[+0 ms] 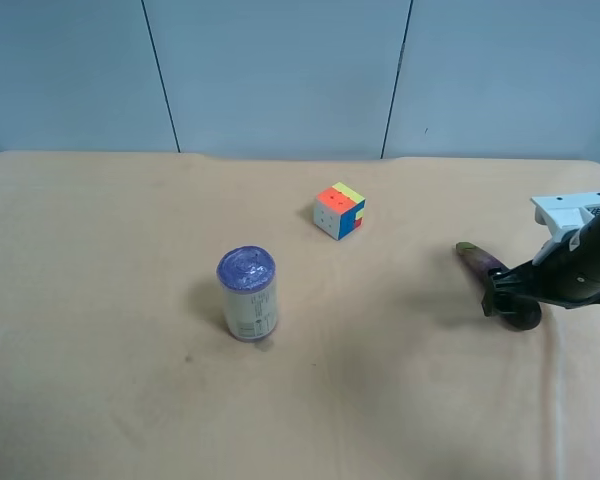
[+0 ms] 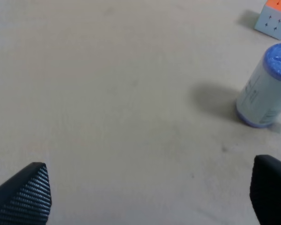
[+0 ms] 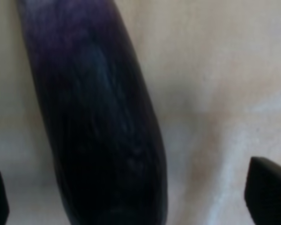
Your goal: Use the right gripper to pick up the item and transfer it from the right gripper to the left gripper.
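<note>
Eggplant (image 1: 477,260): lying unlifted on table (image 1: 130,400), between the spread, unclosed jaws of right gripper (image 3: 133,197); left gripper (image 2: 154,192) likewise spread, holding nothing; grasp, lift and handover outstanding.

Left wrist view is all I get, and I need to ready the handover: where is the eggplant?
Observer: The eggplant lies on the table at the exterior high view's right, well apart from the can.
Operator: Is the right pincer on it?
Observer: The right pincer straddles it in the right wrist view. Its fingers are open, with table showing between each one and the eggplant.
Operator: Lifted at all?
Observer: Not that I can see. In the exterior high view it lies flat on the table, with its greenish stem end pointing away from the arm.
</note>
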Controlling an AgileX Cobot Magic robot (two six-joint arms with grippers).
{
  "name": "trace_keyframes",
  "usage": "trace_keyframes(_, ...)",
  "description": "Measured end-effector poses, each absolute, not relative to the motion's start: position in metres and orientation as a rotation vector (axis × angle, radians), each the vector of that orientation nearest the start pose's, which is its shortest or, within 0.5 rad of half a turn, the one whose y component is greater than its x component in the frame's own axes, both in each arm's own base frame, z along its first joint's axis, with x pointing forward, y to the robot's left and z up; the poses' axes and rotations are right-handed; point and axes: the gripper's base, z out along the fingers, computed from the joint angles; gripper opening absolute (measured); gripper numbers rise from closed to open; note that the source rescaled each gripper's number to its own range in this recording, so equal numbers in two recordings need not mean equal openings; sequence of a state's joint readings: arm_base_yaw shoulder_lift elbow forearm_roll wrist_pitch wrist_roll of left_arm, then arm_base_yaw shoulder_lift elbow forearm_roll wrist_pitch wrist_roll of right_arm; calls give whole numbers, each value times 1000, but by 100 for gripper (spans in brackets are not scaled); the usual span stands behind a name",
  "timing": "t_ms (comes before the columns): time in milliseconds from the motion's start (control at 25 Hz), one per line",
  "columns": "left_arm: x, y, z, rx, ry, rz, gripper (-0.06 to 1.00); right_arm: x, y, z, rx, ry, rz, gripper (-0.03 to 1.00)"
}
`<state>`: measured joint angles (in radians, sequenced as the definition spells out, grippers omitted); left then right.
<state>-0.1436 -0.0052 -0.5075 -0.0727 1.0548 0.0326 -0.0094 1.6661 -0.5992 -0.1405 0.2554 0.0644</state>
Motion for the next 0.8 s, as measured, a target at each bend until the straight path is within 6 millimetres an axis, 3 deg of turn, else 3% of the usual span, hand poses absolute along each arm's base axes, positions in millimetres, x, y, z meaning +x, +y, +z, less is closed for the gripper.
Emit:
trace_keyframes(200, -7, -5, 280, 182, 2019, -157, 74, 255, -5, 113, -69, 2811, -61, 100)
trace_keyframes(320, -7, -5, 280, 182, 2019, -157, 74, 255, -5, 110, -67, 2814, -58, 93)
trace_keyframes(440, -7, -5, 280, 182, 2019, -157, 74, 255, -5, 104, -56, 2832, -52, 73)
trace_keyframes(720, -7, -5, 280, 182, 2019, -157, 74, 257, -4, 100, -38, 2827, -40, 6)
trace_keyframes(760, -7, -5, 280, 182, 2019, -157, 74, 257, -4, 100, -28, 2828, -36, 0)
trace_keyframes(800, -7, -5, 280, 182, 2019, -157, 74, 257, -4, 100, -23, 2828, -35, 0)
